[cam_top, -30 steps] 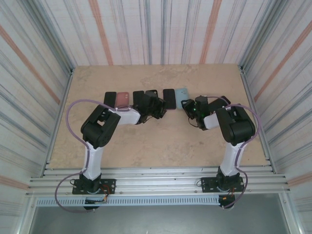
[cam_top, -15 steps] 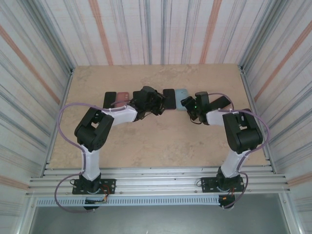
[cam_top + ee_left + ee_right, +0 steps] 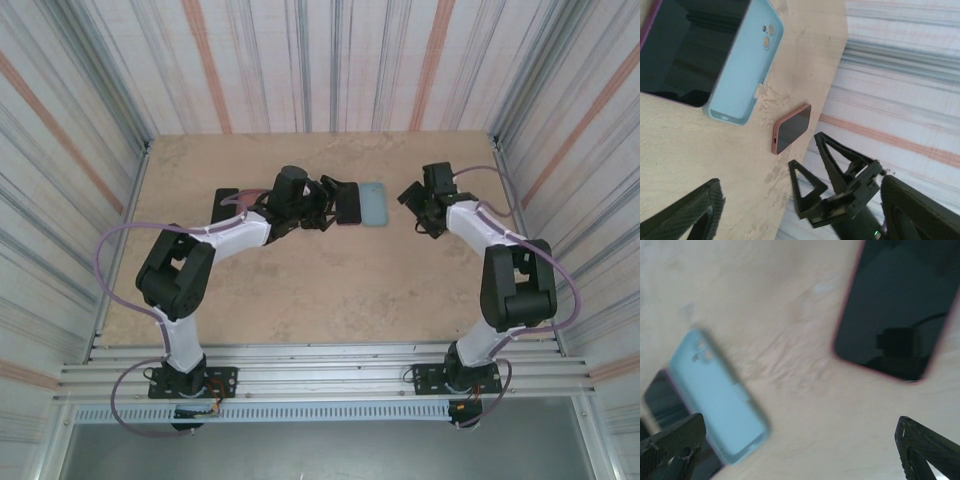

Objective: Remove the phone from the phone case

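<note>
1. The left gripper [image 3: 325, 203] is pictured with fingers [image 3: 695, 210] spread wide, nothing held, beside a dark phone [image 3: 347, 203] and a light blue case [image 3: 373, 203].
2. The right gripper [image 3: 412, 195] is likewise seen parted and empty.
3. The pink-cased phone [image 3: 895, 315] is shown flat on the table [image 3: 330, 290], screen up, near the right gripper.

Your table [image 3: 330, 290] looks like matt, mottled board — pale and a little scuffed. The blue case [image 3: 742, 70] is smooth, matt plastic; the pink-rimmed phone [image 3: 900, 310] has a glossy black glass face.
</note>
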